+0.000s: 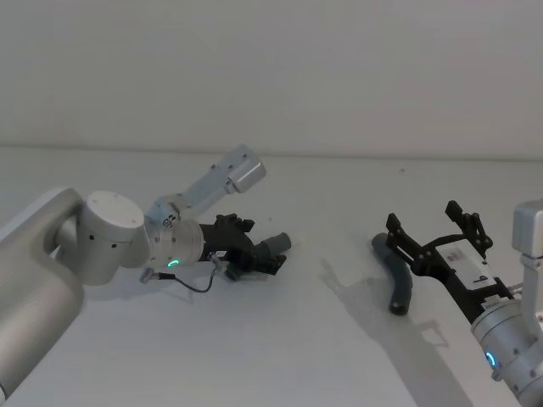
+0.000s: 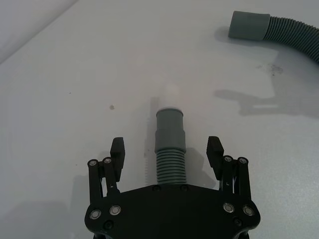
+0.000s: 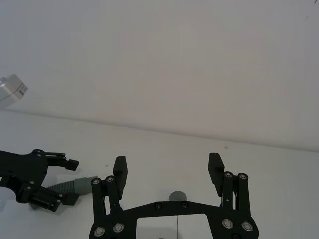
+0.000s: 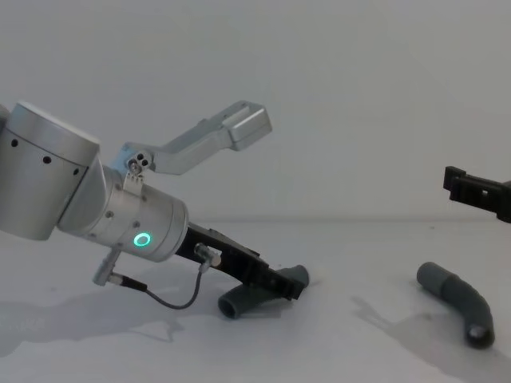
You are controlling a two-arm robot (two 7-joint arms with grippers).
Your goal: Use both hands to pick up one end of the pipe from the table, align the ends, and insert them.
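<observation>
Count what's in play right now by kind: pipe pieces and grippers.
Pipe pieces: 2 (white-tipped piece between the jaws of the left gripper; socket piece lying near the right gripper)
Grippers: 2 (both open)
Total: 4

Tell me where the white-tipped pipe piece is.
In the head view, the white-tipped pipe piece lies on the table's left side, between the open fingers of the left claw; the socket piece lies farther right.

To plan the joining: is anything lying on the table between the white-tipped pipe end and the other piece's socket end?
Nothing visible does: between the white-tipped end and the socket collar lies just the table.
</observation>
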